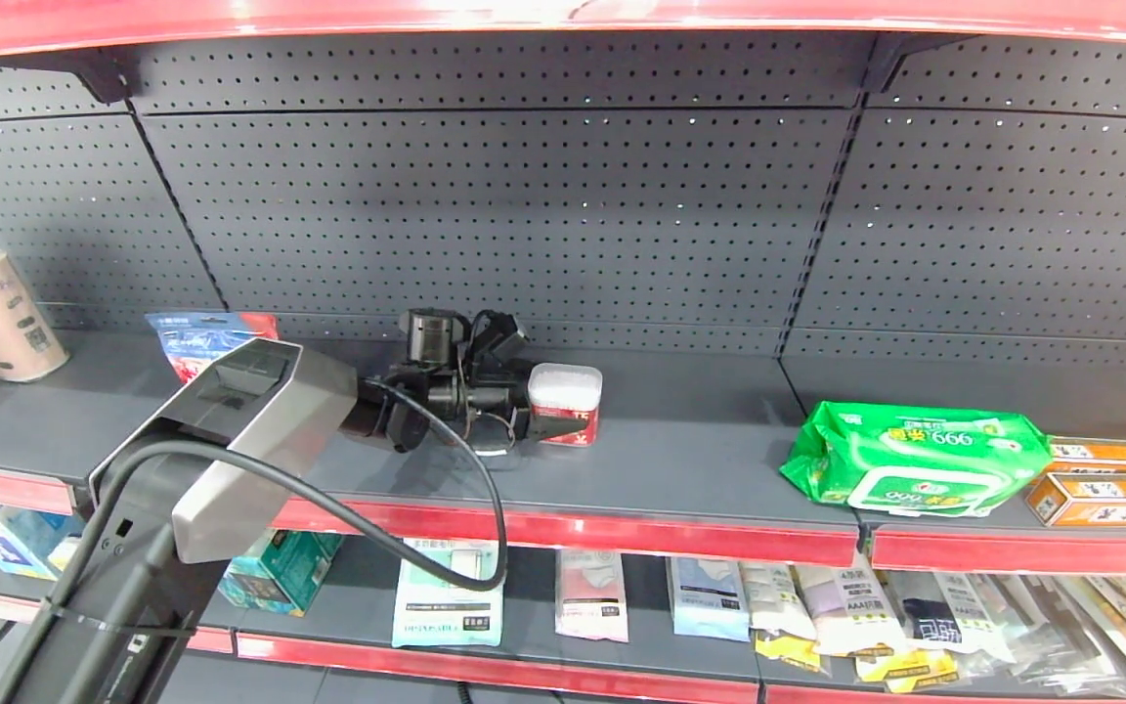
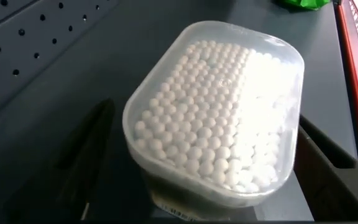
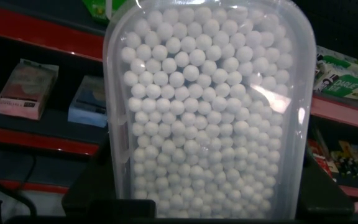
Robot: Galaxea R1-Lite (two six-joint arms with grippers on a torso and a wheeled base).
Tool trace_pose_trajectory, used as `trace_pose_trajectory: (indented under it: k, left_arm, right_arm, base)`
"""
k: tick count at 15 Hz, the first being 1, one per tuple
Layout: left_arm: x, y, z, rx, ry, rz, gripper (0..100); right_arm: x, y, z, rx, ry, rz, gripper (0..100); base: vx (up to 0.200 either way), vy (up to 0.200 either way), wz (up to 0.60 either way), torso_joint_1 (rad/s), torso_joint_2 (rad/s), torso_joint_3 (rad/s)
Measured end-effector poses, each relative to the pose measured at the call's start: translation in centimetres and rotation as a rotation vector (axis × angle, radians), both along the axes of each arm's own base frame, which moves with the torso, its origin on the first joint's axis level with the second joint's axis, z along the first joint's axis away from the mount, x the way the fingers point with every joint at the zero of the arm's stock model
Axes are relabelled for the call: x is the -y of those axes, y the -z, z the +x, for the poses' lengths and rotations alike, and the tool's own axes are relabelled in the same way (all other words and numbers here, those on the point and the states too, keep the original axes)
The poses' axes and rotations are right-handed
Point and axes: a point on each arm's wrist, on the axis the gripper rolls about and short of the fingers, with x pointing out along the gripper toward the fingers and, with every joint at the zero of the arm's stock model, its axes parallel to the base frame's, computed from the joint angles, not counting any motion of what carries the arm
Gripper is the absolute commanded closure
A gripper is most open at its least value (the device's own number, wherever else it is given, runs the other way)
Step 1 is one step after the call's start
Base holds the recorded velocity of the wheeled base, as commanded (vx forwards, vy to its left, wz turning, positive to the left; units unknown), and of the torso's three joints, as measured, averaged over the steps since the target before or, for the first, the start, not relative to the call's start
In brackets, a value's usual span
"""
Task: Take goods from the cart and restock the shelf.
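1. The left end effector (image 1: 555,418) reaches onto the upper shelf (image 1: 680,440), straddling a cotton-swab box (image 1: 565,396).
2. The box stands upright on the shelf board, lid up, near the middle of the bay. That fits a restock item set down where it belongs.
3. In the left wrist view a strip of bare shelf shows between one of the fingers (image 2: 82,162) and the box wall, so I judge this end effector released, with the box resting on its own weight.
4. From the box, a green wipes pack (image 1: 915,460) lies at 3 o'clock, well apart. A blue pouch (image 1: 196,337) leans at 9 o'clock, leaving open board either side for more stock.
5. The right end effector (image 3: 204,205) is clenched on a second cotton-swab box (image 3: 207,106), carried clear of any surface, likely next for placing.
6. Hard to make out:
   - The left end effector covers part of the first box's lower front.
   - The finger bases are cut off in both wrist views.
   - How near the second box hangs to the shelf cannot be judged.
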Motion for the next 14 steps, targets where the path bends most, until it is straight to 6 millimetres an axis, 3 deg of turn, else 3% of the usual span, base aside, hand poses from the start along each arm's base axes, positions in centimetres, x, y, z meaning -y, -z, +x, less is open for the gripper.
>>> trace_pose_trajectory:
  k: [2,3,14]
  left_arm:
    - [0.04,0.15,0.1,-0.009,0.0,0.002,0]
    - [0.07,0.18,0.19,-0.01,0.0,0.002,100]
    - [-0.04,0.34,0.59,-0.041,0.051,-0.02,100]
  right_arm:
    - [0.01,-0.01,0.04,-0.004,0.0,0.0,100]
    - [0.02,-0.01,0.06,-0.007,-0.001,0.0,100]
    - [0.07,-0.03,0.25,-0.031,-0.002,-0.006,100]
  base:
    - [0.0,0.0,0.0,0.0,0.0,0.0]
    - [0.0,0.0,0.0,0.0,0.0,0.0]
    - [0.0,0.0,0.0,0.0,0.0,0.0]
